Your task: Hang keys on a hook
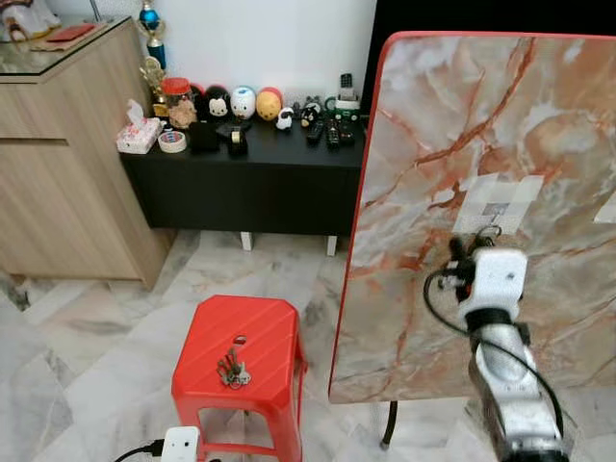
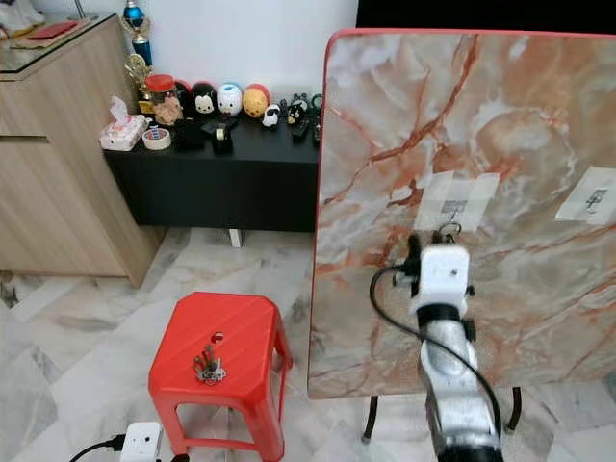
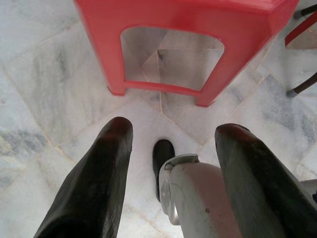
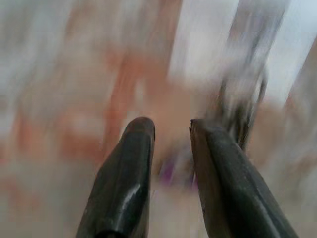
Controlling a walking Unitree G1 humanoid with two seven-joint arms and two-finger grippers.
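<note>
Hanging low over pale marble floor (image 3: 49,99), left gripper (image 3: 171,148) with fingers spread wide, empty, facing a glossy red plastic stool (image 1: 241,356). Lying on that ribbed stool top, a small metal bunch of keys (image 1: 232,369), well apart from both grippers. Reaching up against an upright board (image 2: 481,125) of veined orange-and-white marble pattern with red edging, right gripper (image 4: 171,129), fingers slightly parted, just below a taped hook (image 2: 449,229).

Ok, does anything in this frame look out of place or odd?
Yes: the marble-patterned tabletop stands on edge like a wall. The right gripper is raised to its taped hook, yet a bunch of keys lies on the red plastic stool.
</note>
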